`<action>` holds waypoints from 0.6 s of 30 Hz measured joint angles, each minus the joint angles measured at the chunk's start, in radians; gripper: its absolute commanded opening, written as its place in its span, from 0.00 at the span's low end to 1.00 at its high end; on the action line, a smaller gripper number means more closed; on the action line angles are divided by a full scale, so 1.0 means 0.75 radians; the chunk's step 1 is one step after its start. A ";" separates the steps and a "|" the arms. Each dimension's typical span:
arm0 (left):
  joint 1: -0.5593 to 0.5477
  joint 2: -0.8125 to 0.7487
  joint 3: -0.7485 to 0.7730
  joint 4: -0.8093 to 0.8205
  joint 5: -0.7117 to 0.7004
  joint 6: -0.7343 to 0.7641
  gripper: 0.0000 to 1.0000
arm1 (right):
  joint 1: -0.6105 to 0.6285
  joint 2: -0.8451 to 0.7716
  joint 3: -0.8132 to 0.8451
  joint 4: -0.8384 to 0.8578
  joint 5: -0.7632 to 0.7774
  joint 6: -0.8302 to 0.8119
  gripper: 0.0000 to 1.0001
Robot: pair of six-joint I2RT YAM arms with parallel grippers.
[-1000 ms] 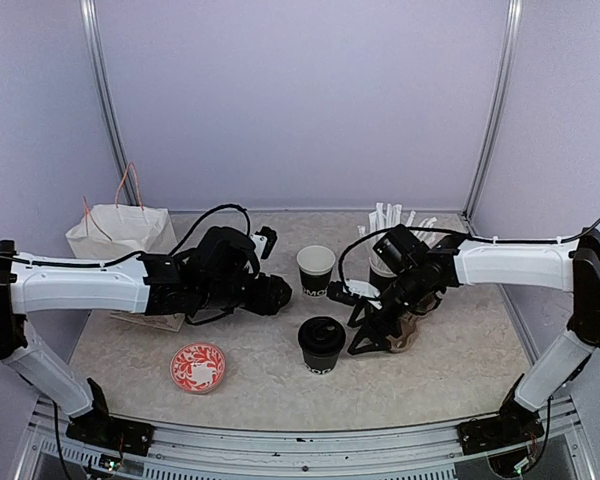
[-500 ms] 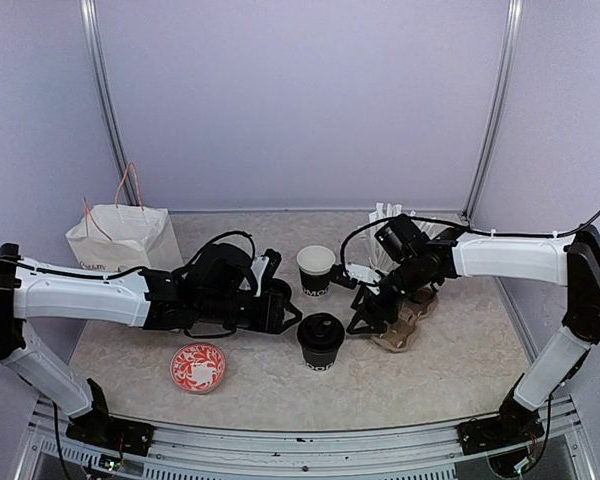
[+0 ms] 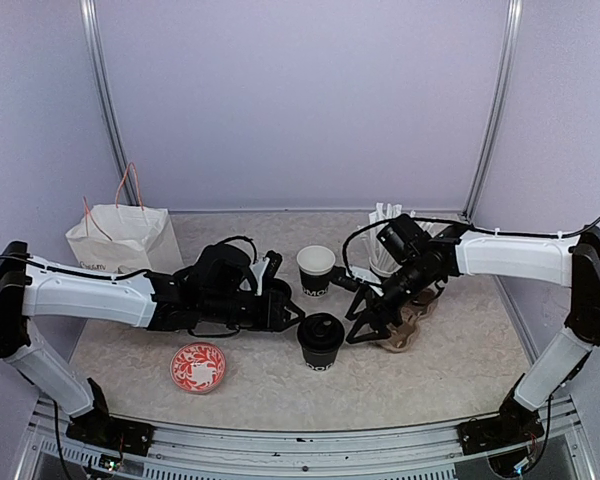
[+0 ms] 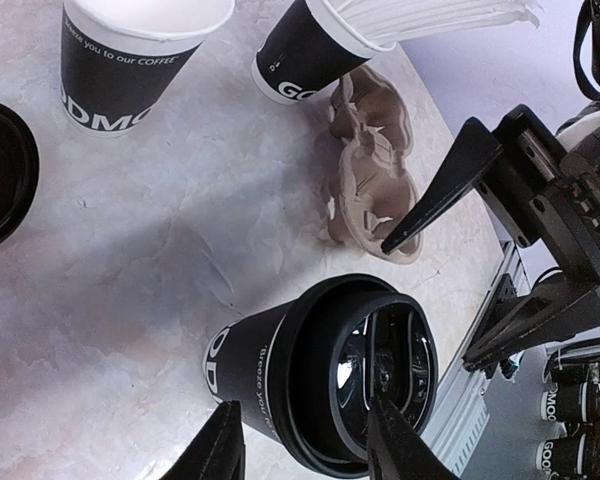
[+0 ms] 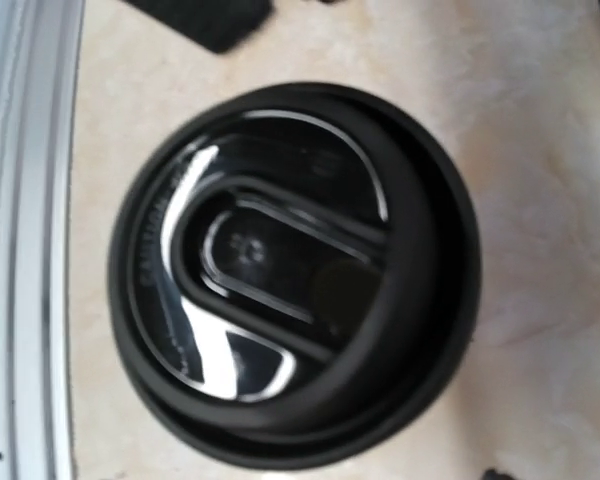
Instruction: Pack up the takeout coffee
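Note:
The takeout coffee (image 3: 321, 340) is a black paper cup with white lettering and a black lid, standing upright at the table's middle front. In the left wrist view the cup (image 4: 280, 370) lies just ahead of my left gripper (image 4: 302, 425), whose jaws are part open at the cup's near side. My left gripper (image 3: 296, 317) is at the cup's left. My right gripper (image 3: 359, 322) is open at the cup's right and also shows in the left wrist view (image 4: 430, 305). The right wrist view looks straight down on the lid (image 5: 290, 270); its fingers hardly show.
An open black cup (image 3: 316, 268) stands behind the coffee. A cup with white straws (image 4: 310, 50) and a brown cardboard carrier (image 3: 404, 326) are at the right. A loose black lid (image 4: 0, 170) lies left. A red saucer (image 3: 198, 366) and a paper bag (image 3: 120, 235) are further left.
My left gripper has moved right and forward up to the lidded cup. My right gripper has stayed at the cup's right side. The cup has not moved.

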 measured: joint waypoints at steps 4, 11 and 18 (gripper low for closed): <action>0.004 0.035 0.000 0.051 0.037 0.001 0.43 | 0.000 0.031 0.038 -0.014 -0.021 0.008 0.80; 0.004 0.106 0.000 0.081 0.073 0.004 0.36 | 0.001 0.119 0.105 -0.016 -0.011 0.039 0.76; 0.012 0.122 0.001 0.117 0.083 -0.001 0.24 | 0.005 0.149 0.108 -0.023 0.006 0.079 0.65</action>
